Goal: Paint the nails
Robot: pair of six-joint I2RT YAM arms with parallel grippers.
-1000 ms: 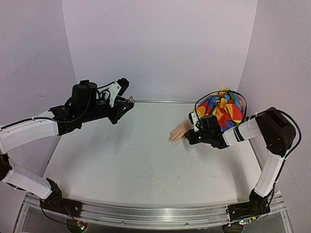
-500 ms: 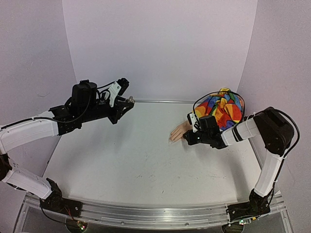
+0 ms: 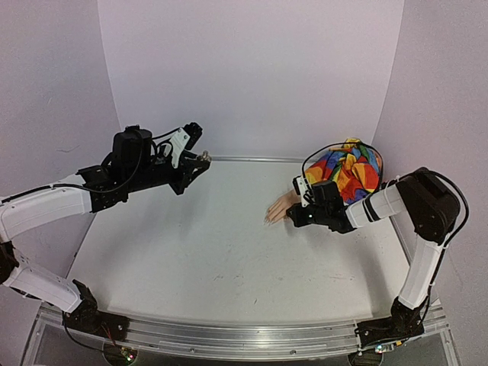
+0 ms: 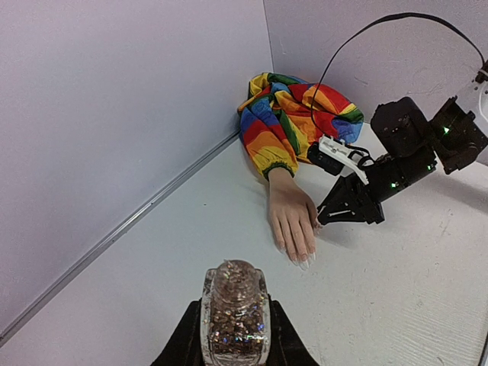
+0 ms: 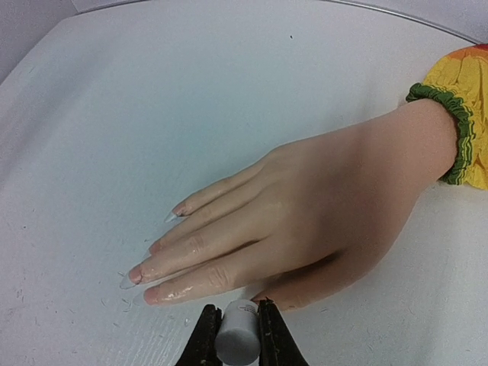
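– White cap (image 5: pixel 239 324) pinched tight in the right gripper (image 5: pixel 238 341), folks, jaws pressed on both its sides, right at the bottom of the wrist view!

– And just beyond it lay the mannequin hand (image 5: pixel 320 198), palm down on the table (image 5: pixel 152 84), the cap just beside its near edge. The nails (image 5: pixel 126 282) pointed away from the sleeve, long and pale.

– So which step was that?

– I'd call it a stroke on the thumb nail: applicator held, right at the tip of the thumb. The next move, I reckon, called for sliding out along the fingers and lowering gently onto another nail, since the hand looked free to shift.

– Across the table, the left gripper (image 4: pixel 234 339) was clamped on the glitter bottle (image 4: pixel 234 293), well apart from the hand.

– Rainbow sleeve (image 4: pixel 286 114) was bunched in the far corner.

– What couldn't we see?

– The brush itself! The cap was in the way, so the bristles and any polish on them were out of sight. Whether any nail was coated was too hard to tell, though some gloss showed on the fingers.
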